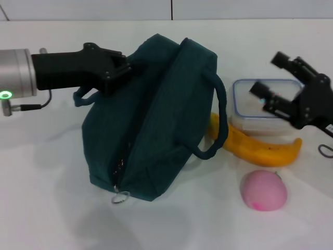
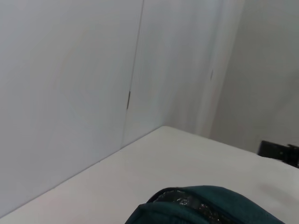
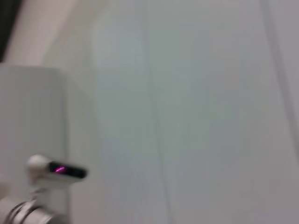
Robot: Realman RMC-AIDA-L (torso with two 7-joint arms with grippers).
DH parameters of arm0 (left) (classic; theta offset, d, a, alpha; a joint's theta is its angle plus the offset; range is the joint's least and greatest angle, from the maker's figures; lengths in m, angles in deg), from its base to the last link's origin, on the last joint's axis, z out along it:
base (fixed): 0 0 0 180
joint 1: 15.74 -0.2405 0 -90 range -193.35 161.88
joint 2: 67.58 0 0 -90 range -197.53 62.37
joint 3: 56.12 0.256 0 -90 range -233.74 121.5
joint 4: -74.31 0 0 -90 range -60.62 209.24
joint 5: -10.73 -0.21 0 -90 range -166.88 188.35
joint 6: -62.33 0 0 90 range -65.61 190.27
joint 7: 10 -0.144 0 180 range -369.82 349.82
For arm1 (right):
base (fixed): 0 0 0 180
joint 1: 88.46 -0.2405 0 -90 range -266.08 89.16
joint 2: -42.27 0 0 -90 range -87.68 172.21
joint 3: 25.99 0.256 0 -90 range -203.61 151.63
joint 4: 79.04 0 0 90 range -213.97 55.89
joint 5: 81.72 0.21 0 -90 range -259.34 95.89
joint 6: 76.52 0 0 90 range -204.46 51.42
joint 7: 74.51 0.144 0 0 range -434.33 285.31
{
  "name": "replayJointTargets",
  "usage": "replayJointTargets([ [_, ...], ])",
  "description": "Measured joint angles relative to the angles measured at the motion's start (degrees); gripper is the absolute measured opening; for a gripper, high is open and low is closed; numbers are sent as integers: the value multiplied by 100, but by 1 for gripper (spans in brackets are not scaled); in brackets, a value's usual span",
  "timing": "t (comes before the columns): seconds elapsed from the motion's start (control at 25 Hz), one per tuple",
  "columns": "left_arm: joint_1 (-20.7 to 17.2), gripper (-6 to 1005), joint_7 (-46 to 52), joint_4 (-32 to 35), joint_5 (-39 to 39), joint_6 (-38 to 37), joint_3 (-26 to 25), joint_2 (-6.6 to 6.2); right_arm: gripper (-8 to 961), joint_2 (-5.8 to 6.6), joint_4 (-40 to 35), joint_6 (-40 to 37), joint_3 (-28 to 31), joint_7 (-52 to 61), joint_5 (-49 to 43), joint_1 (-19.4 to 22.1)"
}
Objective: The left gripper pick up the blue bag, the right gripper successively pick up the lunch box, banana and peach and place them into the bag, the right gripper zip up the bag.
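The left gripper point(image 1: 120, 70) had its fingers closed on the soft dark teal fabric bag point(image 1: 156, 114) at its 10 o'clock corner. The right gripper point(image 1: 271, 78), fingers spread, hovered over the clear blue-rimmed plastic lunch box point(image 1: 250, 112); at the box's 6 o'clock lay the curved yellow banana point(image 1: 260, 148) and pale pink peach point(image 1: 263, 190). The bag's zip looked shut, so packing would likely fail
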Motion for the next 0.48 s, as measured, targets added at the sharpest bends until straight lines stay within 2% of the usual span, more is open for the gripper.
replayJointTargets([
  [0.2,137,45,-319,-257,5,50,0,-4,869,1,647,-133,-608,328,1445,9],
  [0.32,141,46,-380,-265,5,52,-2,-6,869,2,852,-29,-1135,1010,2565,153],
  [0.48,176,47,-429,-273,-20,54,-1,-7,868,2,967,250,-1389,1727,3462,415],
])
